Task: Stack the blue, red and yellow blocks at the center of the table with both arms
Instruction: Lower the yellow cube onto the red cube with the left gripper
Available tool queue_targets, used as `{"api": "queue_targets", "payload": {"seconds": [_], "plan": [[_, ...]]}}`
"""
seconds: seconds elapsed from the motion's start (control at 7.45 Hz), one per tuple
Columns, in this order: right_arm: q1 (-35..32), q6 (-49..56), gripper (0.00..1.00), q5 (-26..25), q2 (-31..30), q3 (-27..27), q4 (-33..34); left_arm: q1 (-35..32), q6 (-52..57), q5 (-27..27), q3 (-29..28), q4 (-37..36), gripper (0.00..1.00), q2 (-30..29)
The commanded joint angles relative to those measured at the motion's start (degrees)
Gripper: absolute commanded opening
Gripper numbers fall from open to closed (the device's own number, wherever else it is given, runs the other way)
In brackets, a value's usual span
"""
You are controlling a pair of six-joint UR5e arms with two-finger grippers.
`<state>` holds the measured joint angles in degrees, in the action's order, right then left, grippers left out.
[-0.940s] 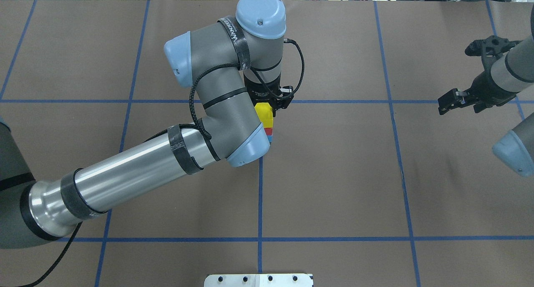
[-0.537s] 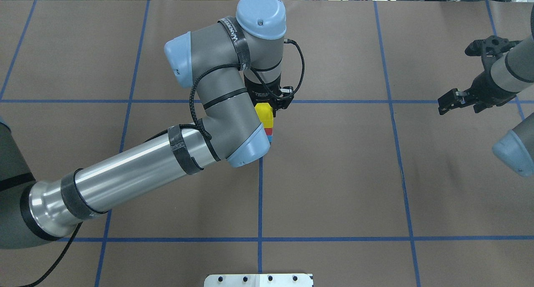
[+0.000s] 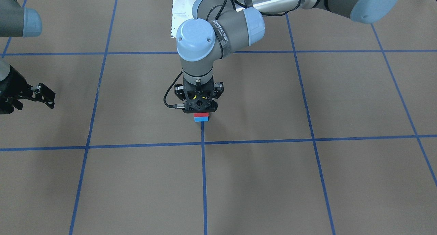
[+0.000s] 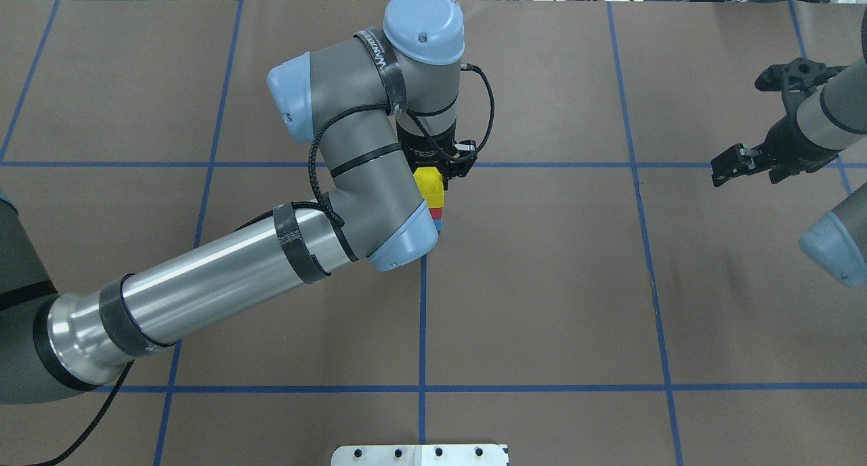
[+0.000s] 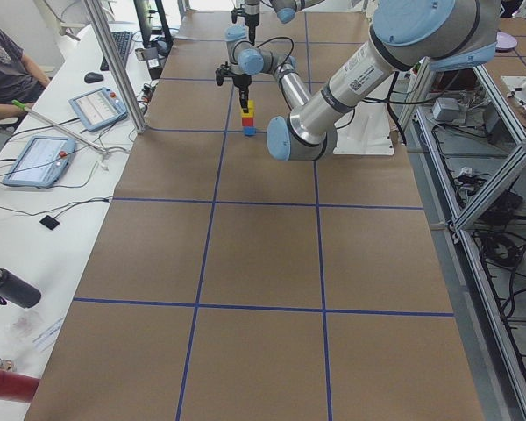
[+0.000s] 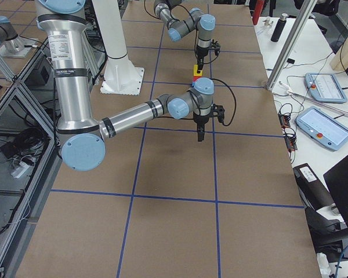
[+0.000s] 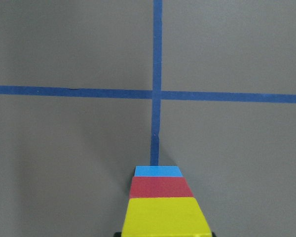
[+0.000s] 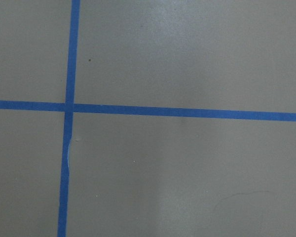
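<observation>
Left wrist-mounted view is showing the yellow block (image 7: 163,216) bottom centre, sitting on the red block (image 7: 160,187), with the blue block (image 7: 158,171) beyond. My left gripper (image 4: 446,168) is clamped on the yellow block. My right gripper (image 4: 730,166) is hanging at the overhead view's right edge, and it is fully open.

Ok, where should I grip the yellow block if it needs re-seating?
By two opposite side faces, coming straight down: the yellow block tops the stack, on the red block, so only its sides and top are free; a sideways approach would likely topple it.
</observation>
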<state>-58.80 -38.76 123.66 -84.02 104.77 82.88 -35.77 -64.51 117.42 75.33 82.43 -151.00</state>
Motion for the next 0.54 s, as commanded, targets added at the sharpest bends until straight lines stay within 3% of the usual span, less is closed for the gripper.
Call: {"api": "queue_targets", "payload": {"seconds": [0.0, 0.13, 0.4], "plan": [[0.00, 0.09, 1.00, 0.00, 0.00, 0.00, 0.00, 0.00, -0.09, 0.00, 0.00, 0.01, 0.00, 0.00], [0.00, 0.09, 1.00, 0.00, 0.00, 0.00, 0.00, 0.09, -0.17, 0.00, 0.00, 0.01, 0.13, 0.00], [0.00, 0.00, 1.00, 0.00, 0.00, 0.00, 0.00, 0.17, -0.09, 0.00, 0.00, 0.01, 0.55, 0.00]]}}
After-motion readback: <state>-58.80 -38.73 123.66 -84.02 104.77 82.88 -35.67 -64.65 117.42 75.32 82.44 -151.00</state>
